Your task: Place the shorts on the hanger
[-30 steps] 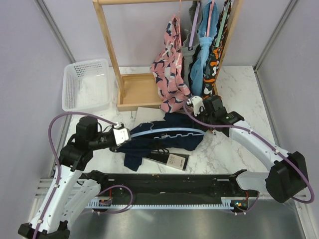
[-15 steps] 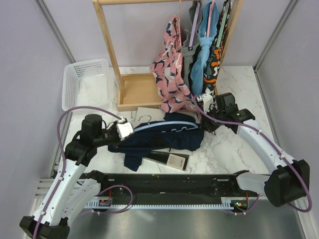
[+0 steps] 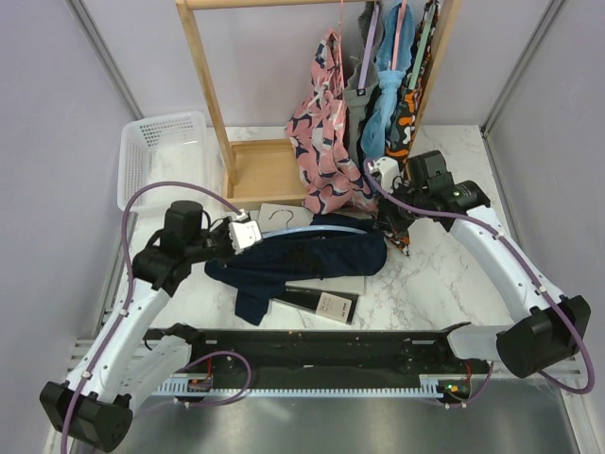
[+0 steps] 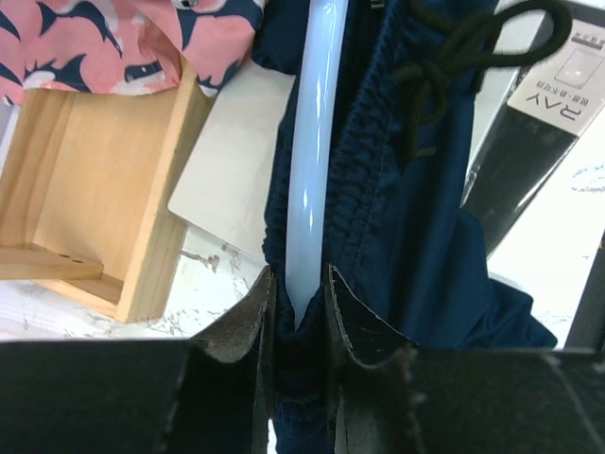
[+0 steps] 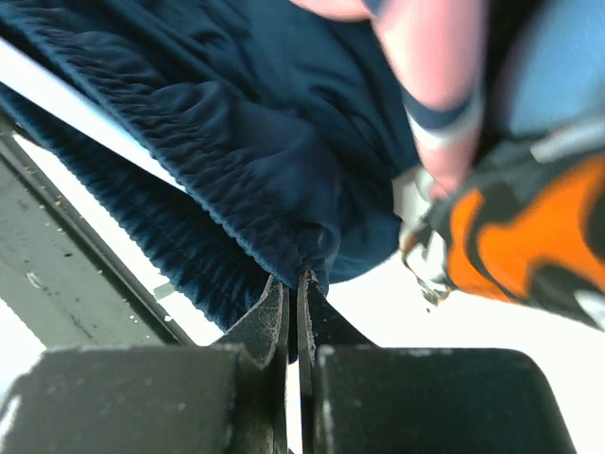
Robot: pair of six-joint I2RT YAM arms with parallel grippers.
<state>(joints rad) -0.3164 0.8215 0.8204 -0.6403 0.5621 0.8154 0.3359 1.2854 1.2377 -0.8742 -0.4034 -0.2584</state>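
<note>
On the marble table [image 3: 425, 284], between the arms: dark navy soft fabric shorts [image 3: 312, 260], bunched, lying partly over a flat black cardboard box [image 3: 321, 303].
Hanger: thin light-blue plastic hanger [image 3: 326, 228] runs along the gathered elastic waistband, seemingly threaded through it; its hook lies over a pale grey card [image 3: 269, 214].
Left gripper [image 4: 298, 284]: jaws narrow, clamped on the hanger's end with waistband fabric bunched around it.
Right gripper [image 5: 293, 284]: jaws nearly closed, pinching the waistband's opposite edge.
Handling: light and limp, likely to sag and slide along smooth plastic; the ribbed waistband looks like the firmest hold.
Behind: pink patterned garment [image 3: 326, 142] hanging from the wooden rack [image 3: 203, 85].
</note>
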